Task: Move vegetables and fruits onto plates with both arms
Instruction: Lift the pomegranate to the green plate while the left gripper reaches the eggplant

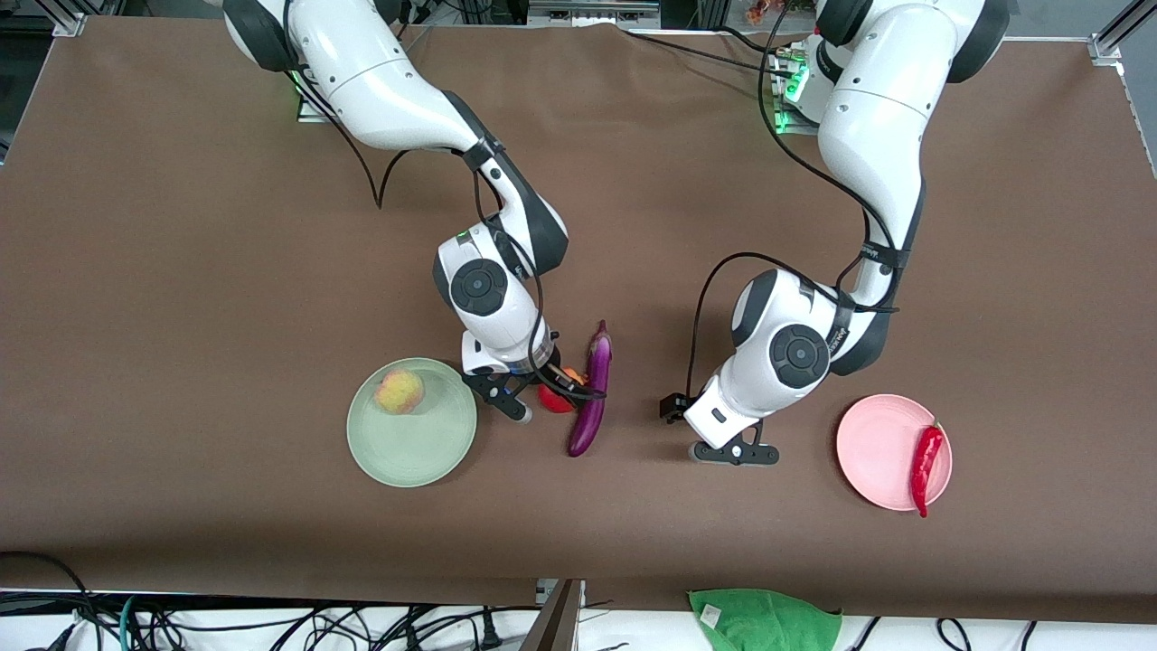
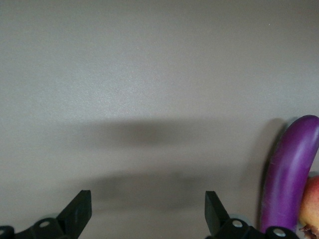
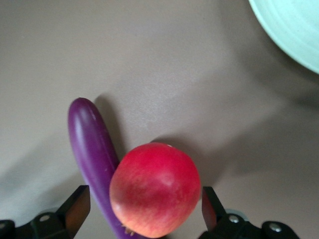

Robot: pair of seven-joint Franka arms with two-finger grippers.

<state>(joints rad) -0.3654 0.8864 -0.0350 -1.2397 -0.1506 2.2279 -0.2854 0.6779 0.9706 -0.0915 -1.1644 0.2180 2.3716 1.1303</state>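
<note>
The round red fruit (image 1: 554,400) lies on the table against the purple eggplant (image 1: 592,389). My right gripper (image 1: 542,398) is open and still above the fruit (image 3: 154,189), not touching it; the eggplant (image 3: 92,154) lies just beside it. The peach (image 1: 399,391) sits on the mint green plate (image 1: 425,452). The red chili (image 1: 926,457) lies on the pink plate (image 1: 877,448). My left gripper (image 1: 734,454) is open and empty (image 2: 147,204) low over bare table between the eggplant (image 2: 289,174) and the pink plate.
The brown table (image 1: 181,316) bears nothing else. A green cloth (image 1: 764,619) lies off the table's edge nearest the front camera. The green plate's rim (image 3: 294,30) shows close to the right gripper.
</note>
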